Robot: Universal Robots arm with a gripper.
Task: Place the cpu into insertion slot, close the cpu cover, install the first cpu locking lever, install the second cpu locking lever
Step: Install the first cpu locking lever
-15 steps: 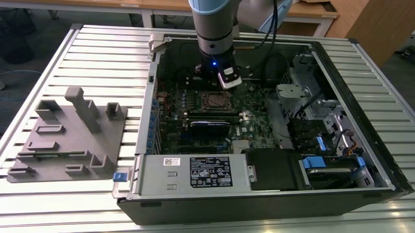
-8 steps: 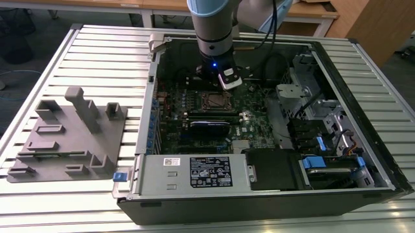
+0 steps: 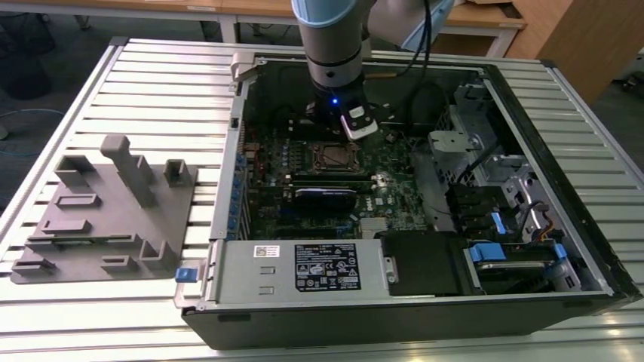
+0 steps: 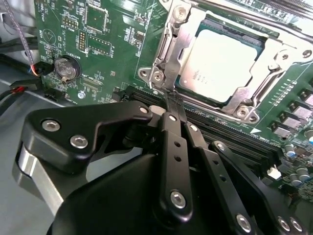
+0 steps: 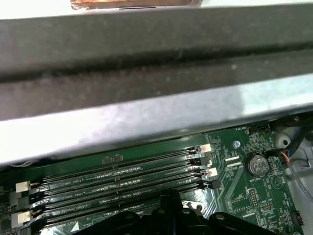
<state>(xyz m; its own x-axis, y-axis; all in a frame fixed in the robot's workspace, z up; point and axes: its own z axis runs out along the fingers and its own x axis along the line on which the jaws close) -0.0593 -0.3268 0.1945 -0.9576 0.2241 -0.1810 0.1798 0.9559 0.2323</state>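
1. Exterior view: the arm stands upright inside the open computer case (image 3: pixel 563 151). The gripper (image 3: pixel 348 127) is low over the green motherboard (image 3: pixel 302 188), just far of the insertion slot (image 3: pixel 332 156). The power supply (image 3: pixel 302 268) lies near, and a grey fixture tray (image 3: pixel 111 211) lies outside the case on the exterior view's left.
2. Second wrist view: the cpu (image 4: pixel 220 61) is seated in the insertion slot, and the cpu cover (image 4: pixel 254 83) lies down around it. The jaws are pressed together with nothing seen between them. Their tip sits at the end of a silver bar (image 4: pixel 172 73) on the slot's edge, probably a locking lever. Whether tip and bar touch, I cannot tell.
3. First wrist view: the gripper's tip is beside the memory slots (image 5: pixel 117 171), with the case wall (image 5: pixel 146 112) beyond and a coin cell (image 5: pixel 257 165) off to one side.
4. Judgement: the step in hand looks like a lever install.
   - Press on the bar alone, with steady travel along the slot's edge so it tucks under its hook.
   - Keep the linkage off the memory slots, which are very close.
   - Put no load on the cpu's top.
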